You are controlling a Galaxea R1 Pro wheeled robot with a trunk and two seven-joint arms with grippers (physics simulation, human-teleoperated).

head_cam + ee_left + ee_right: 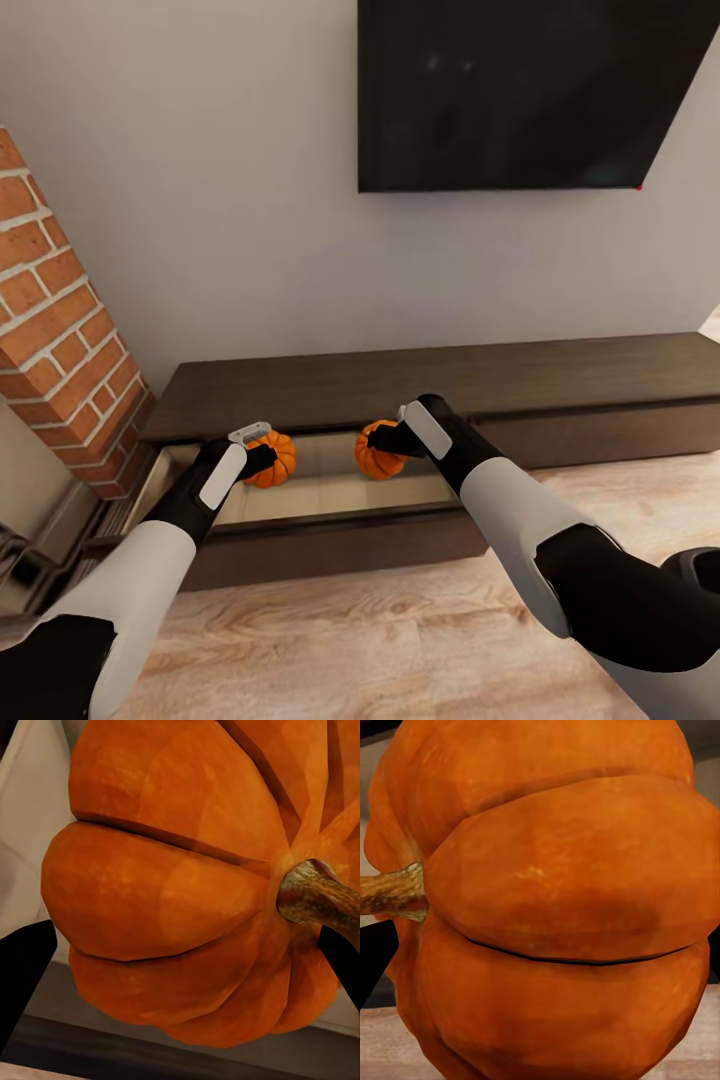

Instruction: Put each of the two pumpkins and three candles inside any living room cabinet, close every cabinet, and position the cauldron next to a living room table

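Pumpkins over open cabinet drawer (pixel 330 490): left gripper (pixel 262 455) jaws clamp one pumpkin (pixel 272 458), right gripper (pixel 388 440) clamps other (pixel 378 452). Step: stowing. Next, likely lower, release inside.

Legible text: none | labels, brands: none | numbers, signs: none | surfaces checked: pumpkins, cabinet, wall screen, brick column, arms; all unmarked
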